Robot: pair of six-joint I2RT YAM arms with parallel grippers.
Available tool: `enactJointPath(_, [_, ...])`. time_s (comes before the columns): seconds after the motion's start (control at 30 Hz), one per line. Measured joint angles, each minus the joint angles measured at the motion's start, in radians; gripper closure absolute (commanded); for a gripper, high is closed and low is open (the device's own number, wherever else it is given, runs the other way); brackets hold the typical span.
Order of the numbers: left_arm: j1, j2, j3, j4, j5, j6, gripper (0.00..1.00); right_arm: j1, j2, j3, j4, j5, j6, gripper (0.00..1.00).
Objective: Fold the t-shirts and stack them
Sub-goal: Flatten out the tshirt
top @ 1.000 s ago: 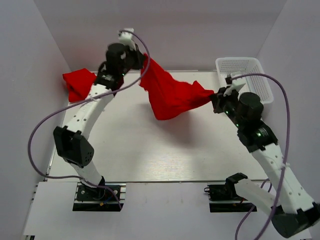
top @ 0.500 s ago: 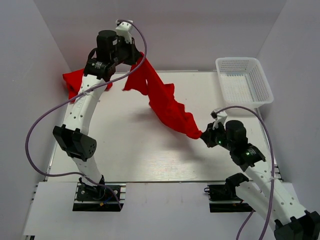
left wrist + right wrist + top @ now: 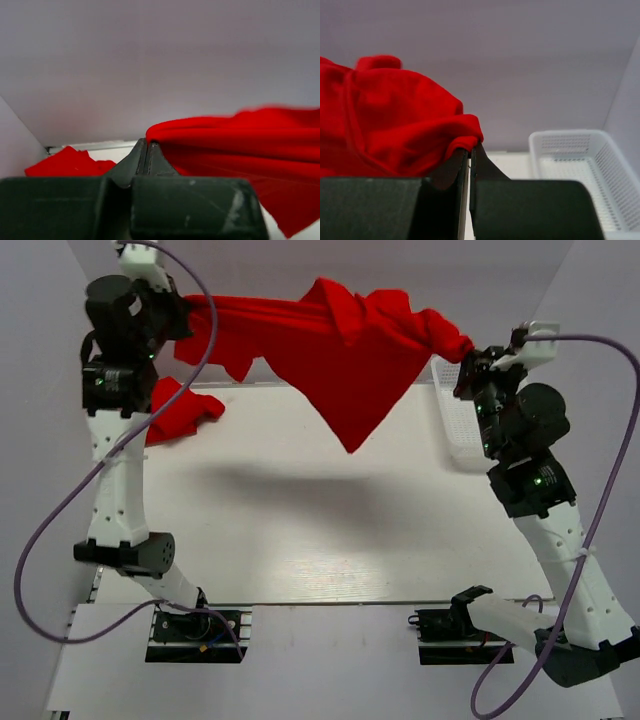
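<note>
A bright red t-shirt (image 3: 340,350) hangs stretched in the air high above the table, its lower point drooping toward the middle. My left gripper (image 3: 182,312) is shut on its left end; in the left wrist view the cloth (image 3: 235,145) runs off to the right from the closed fingertips (image 3: 148,145). My right gripper (image 3: 468,348) is shut on its right end, where bunched cloth (image 3: 395,120) spills left from the pinched tips (image 3: 470,147). A second red t-shirt (image 3: 178,412) lies crumpled at the table's back left, also seen low in the left wrist view (image 3: 67,162).
A white mesh basket (image 3: 585,165) stands at the back right of the table, partly hidden behind my right arm in the top view (image 3: 455,430). Grey walls close in the back and both sides.
Both arms have risen and spread apart, lifting the t-shirt from a slack diagonal sag into a high stretch across the table. The crumpled t-shirt has stayed put.
</note>
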Motion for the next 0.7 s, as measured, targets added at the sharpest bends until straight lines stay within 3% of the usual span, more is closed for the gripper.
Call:
enactJointPath(0.33, [0.035, -0.235, -0.088, 0.030, -0.022, 0.014, 1.00, 0.000, 0.146, 0.281, 0.021, 0.066, -0.179, 1.00])
enactJointPath(0.7, [0.057, -0.333, -0.257, 0.037, -0.002, 0.027, 1.00, 0.000, 0.032, 0.230, -0.106, -0.094, -0.165, 1.00])
